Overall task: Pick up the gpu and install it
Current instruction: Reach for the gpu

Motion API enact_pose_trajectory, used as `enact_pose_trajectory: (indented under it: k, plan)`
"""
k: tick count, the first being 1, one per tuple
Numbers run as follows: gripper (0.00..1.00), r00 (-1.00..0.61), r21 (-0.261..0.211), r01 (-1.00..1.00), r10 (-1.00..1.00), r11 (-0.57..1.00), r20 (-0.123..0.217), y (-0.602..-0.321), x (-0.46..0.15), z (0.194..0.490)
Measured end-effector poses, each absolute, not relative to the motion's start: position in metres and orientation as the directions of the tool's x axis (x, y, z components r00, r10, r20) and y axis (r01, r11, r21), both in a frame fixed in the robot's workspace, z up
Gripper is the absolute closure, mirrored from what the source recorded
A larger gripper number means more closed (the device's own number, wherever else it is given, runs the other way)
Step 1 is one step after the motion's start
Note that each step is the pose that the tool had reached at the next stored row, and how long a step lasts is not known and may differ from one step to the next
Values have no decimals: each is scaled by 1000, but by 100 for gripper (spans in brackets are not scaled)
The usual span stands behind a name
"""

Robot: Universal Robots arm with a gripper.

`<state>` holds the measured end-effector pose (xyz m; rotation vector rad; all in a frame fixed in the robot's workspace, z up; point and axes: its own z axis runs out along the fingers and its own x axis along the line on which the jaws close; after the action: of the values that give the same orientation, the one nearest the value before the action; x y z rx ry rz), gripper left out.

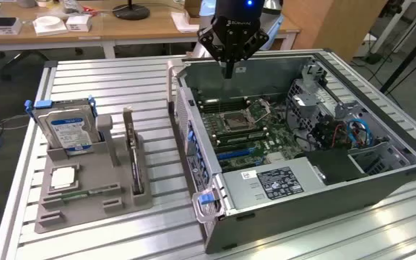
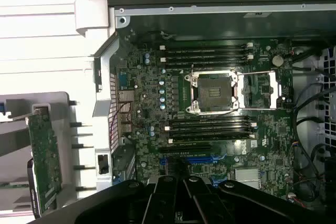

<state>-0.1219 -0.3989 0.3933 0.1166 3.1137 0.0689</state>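
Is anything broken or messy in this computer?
Nothing looks broken or spilled. The one odd spot is the processor socket: its metal cover is flipped open. The gpu stands upright in its grey holder.

A slatted table (image 1: 106, 81) spans the exterior view; the open computer case (image 1: 381, 179) lies on it in the right half, with the motherboard (image 1: 240, 135) on its floor and the power supply (image 1: 273, 183) at its near end, lower centre; a parts holder (image 1: 85, 208) sits lower left, apart from the case; in it the hard drive (image 1: 67, 130) stands at the back, the gpu (image 1: 132, 157) on edge along the side nearest the case; the gripper (image 1: 228, 73) hangs upper centre, over the case's far wall; a desk (image 1: 121, 27) lies behind, along the top.
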Motion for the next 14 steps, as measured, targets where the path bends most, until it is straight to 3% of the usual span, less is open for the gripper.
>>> enact_pose_trajectory:
  k: [14]
  plan:
    - [89,-997,45,74,75,996,-23,-399,-124,393]
